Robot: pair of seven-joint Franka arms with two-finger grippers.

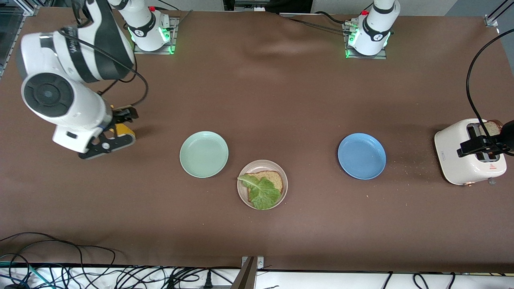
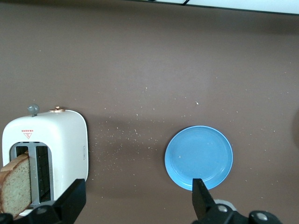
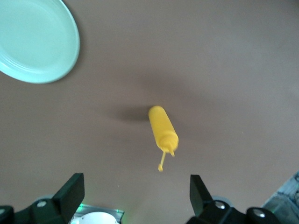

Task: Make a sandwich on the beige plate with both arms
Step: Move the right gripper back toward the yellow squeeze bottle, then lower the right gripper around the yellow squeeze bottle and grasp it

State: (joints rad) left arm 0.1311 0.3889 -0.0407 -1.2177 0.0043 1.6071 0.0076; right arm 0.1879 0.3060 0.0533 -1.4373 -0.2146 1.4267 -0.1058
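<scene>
The beige plate (image 1: 263, 162) sits near the table's middle, toward the front camera. One brown bread slice (image 1: 274, 178) lies on it with a green lettuce leaf (image 1: 263, 193) on top. A second bread slice (image 1: 490, 127) stands in a slot of the white toaster (image 1: 457, 160) at the left arm's end; it also shows in the left wrist view (image 2: 14, 186). My left gripper (image 1: 482, 149) hangs over the toaster, open and empty (image 2: 138, 203). My right gripper (image 1: 124, 116) hangs open and empty (image 3: 134, 196) over a yellow squeeze bottle (image 3: 163, 128).
A mint green plate (image 1: 204, 154) lies beside the beige plate toward the right arm's end. A blue plate (image 1: 362, 156) lies toward the left arm's end, between the beige plate and the toaster (image 2: 60, 149). The yellow bottle (image 1: 125, 130) stands upright. Crumbs dot the cloth by the toaster.
</scene>
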